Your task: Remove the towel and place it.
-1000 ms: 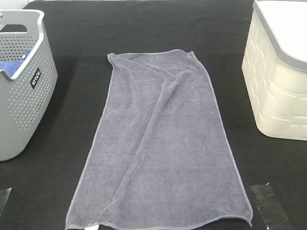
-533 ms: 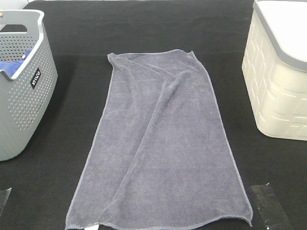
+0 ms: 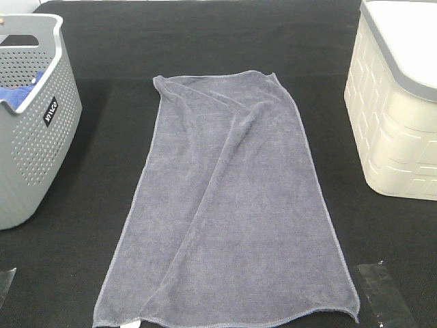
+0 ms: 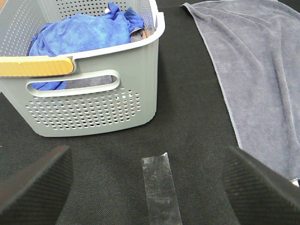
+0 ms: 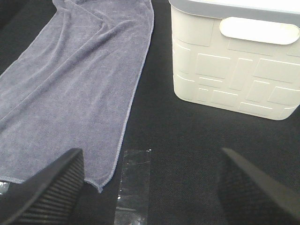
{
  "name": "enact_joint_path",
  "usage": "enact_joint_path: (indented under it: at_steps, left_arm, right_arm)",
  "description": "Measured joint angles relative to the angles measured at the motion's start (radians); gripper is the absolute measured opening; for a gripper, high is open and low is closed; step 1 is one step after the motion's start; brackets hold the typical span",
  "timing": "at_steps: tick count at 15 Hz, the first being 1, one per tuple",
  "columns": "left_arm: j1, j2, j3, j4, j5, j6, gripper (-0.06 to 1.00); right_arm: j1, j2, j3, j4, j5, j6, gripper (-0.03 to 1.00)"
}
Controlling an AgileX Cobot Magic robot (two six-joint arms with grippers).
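The towel (image 3: pixel 229 205) lay flat between the perforated basket (image 3: pixel 34 137), left, and white bin (image 3: pixel 396 130), right; both grippers (image 4: pixel 147 180) (image 5: pixel 150 187) gaped wide, empty.

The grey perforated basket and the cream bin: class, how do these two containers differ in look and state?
The grey perforated basket has walls full of small holes; the cream bin has solid walls with raised rectangular panels. The basket is open-topped and holds a blue cloth; the bin carries a grey lid, so its contents are hidden. The basket has a tan handle. Both stand on the black table, flanking the towel.
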Motion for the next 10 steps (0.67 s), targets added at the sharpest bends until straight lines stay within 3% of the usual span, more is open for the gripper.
enact_joint_path:
  at_steps: [10]
  left_arm:
    - [0.000,0.000,0.000,0.000,0.000,0.000,0.82]
  right_arm:
    - [0.000,0.000,0.000,0.003,0.000,0.000,0.73]
